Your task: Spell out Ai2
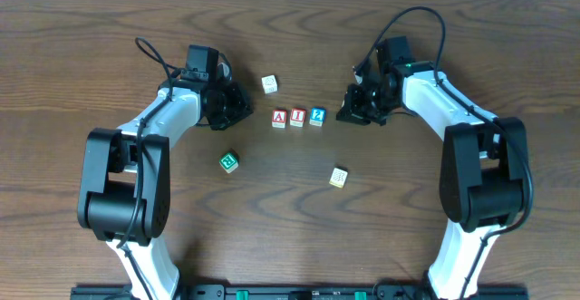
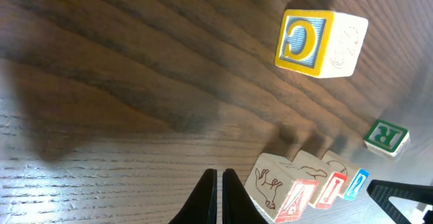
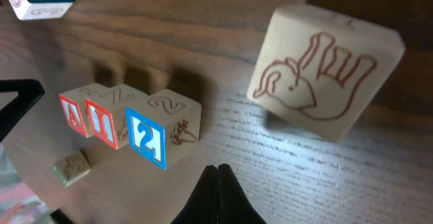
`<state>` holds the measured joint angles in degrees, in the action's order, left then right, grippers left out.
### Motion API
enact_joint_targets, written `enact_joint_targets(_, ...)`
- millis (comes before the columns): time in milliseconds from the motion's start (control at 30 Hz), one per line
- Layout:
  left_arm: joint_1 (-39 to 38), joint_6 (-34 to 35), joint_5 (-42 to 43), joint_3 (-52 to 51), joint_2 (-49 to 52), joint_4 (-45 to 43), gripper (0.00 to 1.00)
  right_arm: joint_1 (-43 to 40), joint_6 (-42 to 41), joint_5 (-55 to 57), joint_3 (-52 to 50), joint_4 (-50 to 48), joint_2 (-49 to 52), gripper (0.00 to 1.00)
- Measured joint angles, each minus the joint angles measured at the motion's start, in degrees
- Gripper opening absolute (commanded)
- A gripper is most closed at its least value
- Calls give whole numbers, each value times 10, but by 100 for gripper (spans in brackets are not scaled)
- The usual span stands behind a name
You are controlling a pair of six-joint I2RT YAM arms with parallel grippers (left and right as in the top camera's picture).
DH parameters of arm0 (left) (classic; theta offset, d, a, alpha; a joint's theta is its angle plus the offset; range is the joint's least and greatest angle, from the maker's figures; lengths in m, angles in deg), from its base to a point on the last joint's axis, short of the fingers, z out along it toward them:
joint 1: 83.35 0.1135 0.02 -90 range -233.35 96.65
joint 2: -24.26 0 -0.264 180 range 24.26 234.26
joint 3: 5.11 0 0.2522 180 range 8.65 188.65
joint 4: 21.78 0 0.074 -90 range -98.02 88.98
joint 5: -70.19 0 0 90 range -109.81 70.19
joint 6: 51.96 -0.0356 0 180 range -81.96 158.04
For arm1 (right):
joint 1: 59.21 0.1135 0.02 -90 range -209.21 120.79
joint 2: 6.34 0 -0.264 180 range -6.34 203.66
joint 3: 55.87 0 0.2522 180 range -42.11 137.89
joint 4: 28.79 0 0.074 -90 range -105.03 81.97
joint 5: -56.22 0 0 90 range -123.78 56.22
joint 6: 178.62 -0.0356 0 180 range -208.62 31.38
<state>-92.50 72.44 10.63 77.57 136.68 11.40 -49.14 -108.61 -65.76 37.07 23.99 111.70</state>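
Note:
Three blocks stand in a close row on the wooden table: a red A block (image 1: 279,118), a red I block (image 1: 297,117) and a blue 2 block (image 1: 316,116). My left gripper (image 1: 237,108) is just left of the row, shut and empty. In the left wrist view its fingers (image 2: 220,197) are beside the A block (image 2: 294,200), with the I block (image 2: 329,187) and the 2 block (image 2: 357,183) behind. My right gripper (image 1: 349,111) is just right of the row, shut and empty. Its fingers (image 3: 218,183) point near the 2 block (image 3: 149,137).
A white block (image 1: 269,84) lies behind the row, a green block (image 1: 228,161) at front left, a pale yellow block (image 1: 338,177) at front right. The left wrist view shows a yellow C block (image 2: 318,42) and a green R block (image 2: 387,136).

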Motion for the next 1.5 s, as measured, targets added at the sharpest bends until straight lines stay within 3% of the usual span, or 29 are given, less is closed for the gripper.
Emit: enact_joint_targets(1500, -40, 48, 10, 0, 34, -50, 6, 38, -19, 5, -1, -81, 33, 1)
